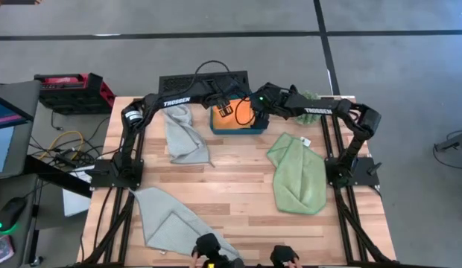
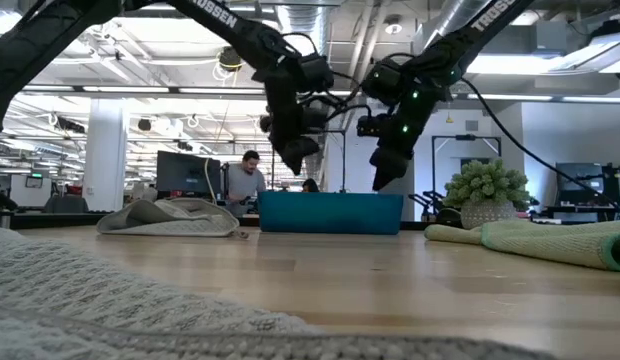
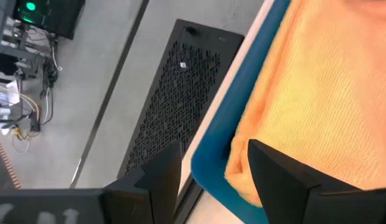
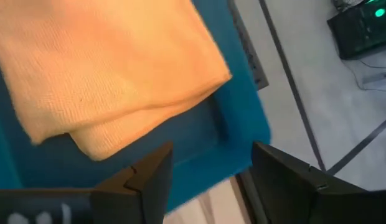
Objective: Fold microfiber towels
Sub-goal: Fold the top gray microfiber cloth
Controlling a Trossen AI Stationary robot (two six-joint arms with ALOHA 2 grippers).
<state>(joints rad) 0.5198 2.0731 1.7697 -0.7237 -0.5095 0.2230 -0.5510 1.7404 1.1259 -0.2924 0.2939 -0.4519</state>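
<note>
Near edge: 1 pale grey-blue towel (image 1: 168, 219) is lying part-folded at the front of the surface (image 1: 238, 186), with a person's hands (image 1: 209, 251) showing just past that edge; a hand reaching in while the arms are moving is the first hazard.
Middle right: the light green towel (image 1: 298, 173) is lying rumpled and unfolded, well apart from both arms.
Middle left: the second grey-blue towel (image 1: 185, 135) is lying crumpled just beside the teal tray (image 1: 257, 128); an arm sweeping low over it could be dragging it along.
Far, tray: the orange towel (image 4: 106, 74) is resting folded inside the tray, 1 folded corner lying near the tray wall.
Left gripper (image 3: 211, 165): hovering above the tray's outer rim, jaws released and holding nothing; descending here, 1 finger would be striking the rim rather than entering the tray.
Right gripper (image 4: 208, 165): hovering above the tray's corner, jaws released and empty; a downward move risks catching the folded corner and undoing the fold, or tipping the tray.
Between the arms: both wrists are crowding over the same tray, so a collision is likely if they are not retreating apart; their height above it is probably small, though the level view shows this poorly.
Farthest: the spiky plant (image 2: 487, 190) is standing behind the right arm, within reach of a swinging elbow.
</note>
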